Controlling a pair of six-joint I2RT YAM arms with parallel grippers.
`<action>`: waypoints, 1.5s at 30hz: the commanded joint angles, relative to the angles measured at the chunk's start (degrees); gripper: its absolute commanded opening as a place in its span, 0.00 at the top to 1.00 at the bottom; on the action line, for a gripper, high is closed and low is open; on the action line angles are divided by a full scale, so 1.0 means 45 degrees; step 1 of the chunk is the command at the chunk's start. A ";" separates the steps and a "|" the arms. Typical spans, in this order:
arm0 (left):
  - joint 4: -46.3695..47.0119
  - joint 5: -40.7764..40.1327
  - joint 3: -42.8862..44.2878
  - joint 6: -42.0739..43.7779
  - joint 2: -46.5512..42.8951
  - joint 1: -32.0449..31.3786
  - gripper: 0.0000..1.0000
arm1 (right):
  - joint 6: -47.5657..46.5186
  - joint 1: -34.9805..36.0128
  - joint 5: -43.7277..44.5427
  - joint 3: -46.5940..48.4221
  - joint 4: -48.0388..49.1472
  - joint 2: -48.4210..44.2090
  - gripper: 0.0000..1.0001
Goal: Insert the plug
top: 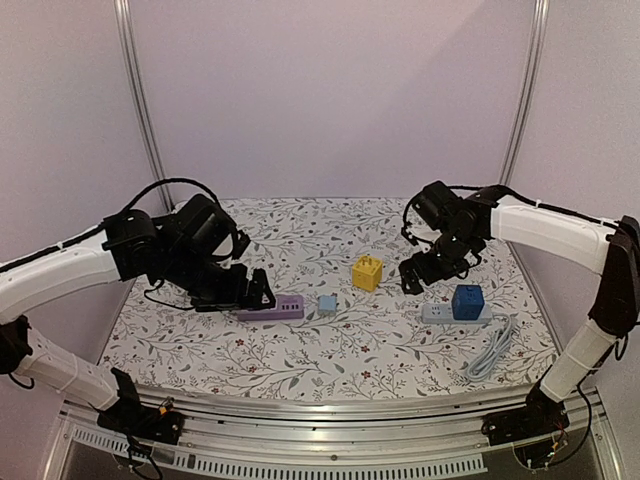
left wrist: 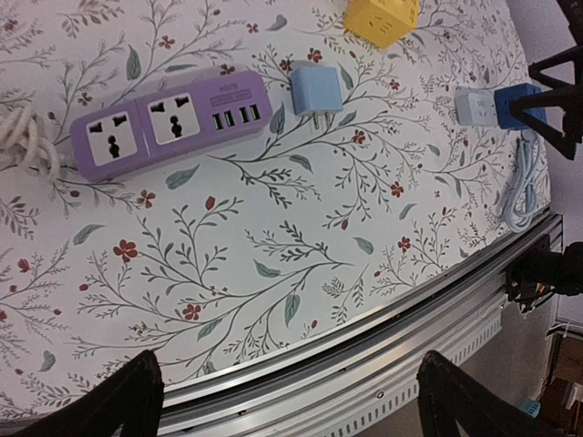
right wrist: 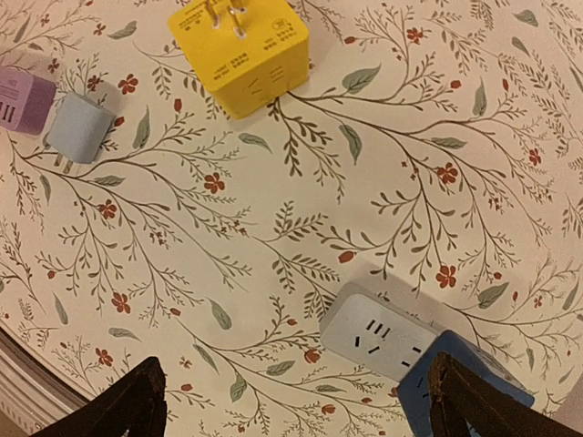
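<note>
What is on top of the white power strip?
A blue cube adapter sits on one end of the white power strip. One free socket shows beside it; whatever lies under the cube, including its prongs, is covered.

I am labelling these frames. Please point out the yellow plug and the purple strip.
yellow plug (right wrist: 241, 59): right wrist view, its printed face.
purple strip (left wrist: 171, 124): left wrist view, its socket face.

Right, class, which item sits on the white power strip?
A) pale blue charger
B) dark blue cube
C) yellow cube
B: the dark blue cube sits on the white power strip; the yellow cube and pale blue charger lie apart from it.
</note>
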 commanded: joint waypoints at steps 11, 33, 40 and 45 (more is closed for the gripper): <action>-0.0281 -0.0332 -0.0252 -0.0250 -0.0506 0.0149 0.03 | -0.0955 0.0424 0.0691 0.4038 0.0527 0.4252 0.01; -0.0783 -0.0628 0.0088 -0.0688 0.0013 0.0327 0.04 | -0.2231 0.0526 -0.0155 0.8264 -0.0069 0.8263 0.07; -0.0819 -0.0626 0.0203 -0.0641 0.0193 0.0385 0.04 | -0.2086 0.0544 -0.0165 0.9090 -0.0433 0.9073 0.17; -0.0864 -0.0625 0.0251 -0.0581 0.0260 0.0434 0.04 | -0.2077 0.0551 -0.0039 0.9485 -0.0639 0.9366 0.28</action>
